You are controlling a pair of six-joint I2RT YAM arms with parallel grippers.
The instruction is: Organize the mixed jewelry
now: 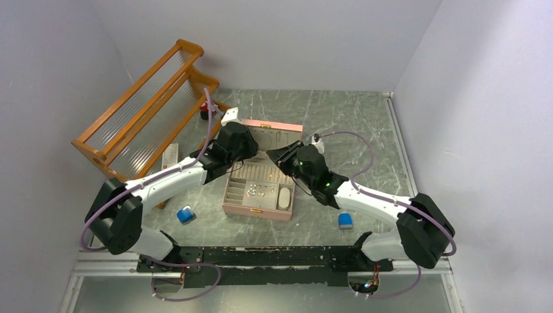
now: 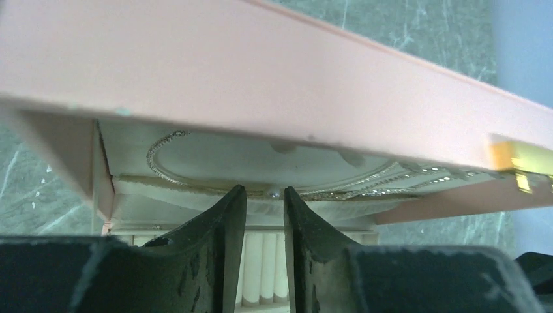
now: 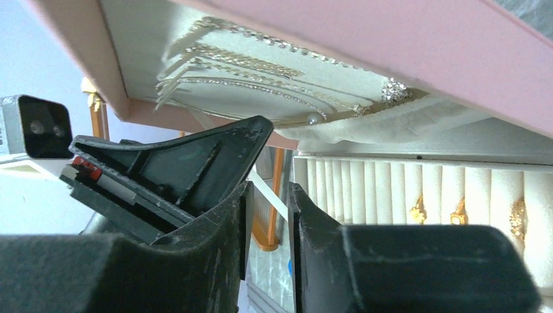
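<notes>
The pink box (image 1: pixel 232 207) stands open in mid-table with its lid (image 1: pixel 287 125) raised at the back. Tiny gold and silver pieces (image 1: pixel 254 190) lie in its tray. Silver chains (image 3: pixel 261 62) and a small pearl (image 2: pixel 276 193) hang in the lid's pocket. Gold earrings (image 3: pixel 417 210) sit in the ring rolls. I cannot make out the gold wire hoop. My left gripper (image 1: pixel 256 150) (image 2: pixel 264 190) is slightly open, tips just under the pearl and chains, holding nothing. My right gripper (image 1: pixel 277 155) (image 3: pixel 270 186) faces it under the lid, jaws a little apart and empty.
A wooden rack (image 1: pixel 143 107) leans along the left wall. Two small blue blocks (image 1: pixel 186 214) (image 1: pixel 345 220) lie near the front, left and right of the box. A small red object (image 1: pixel 204 114) sits behind the rack's foot. The left gripper's finger (image 3: pixel 195 163) lies close beside my right fingers.
</notes>
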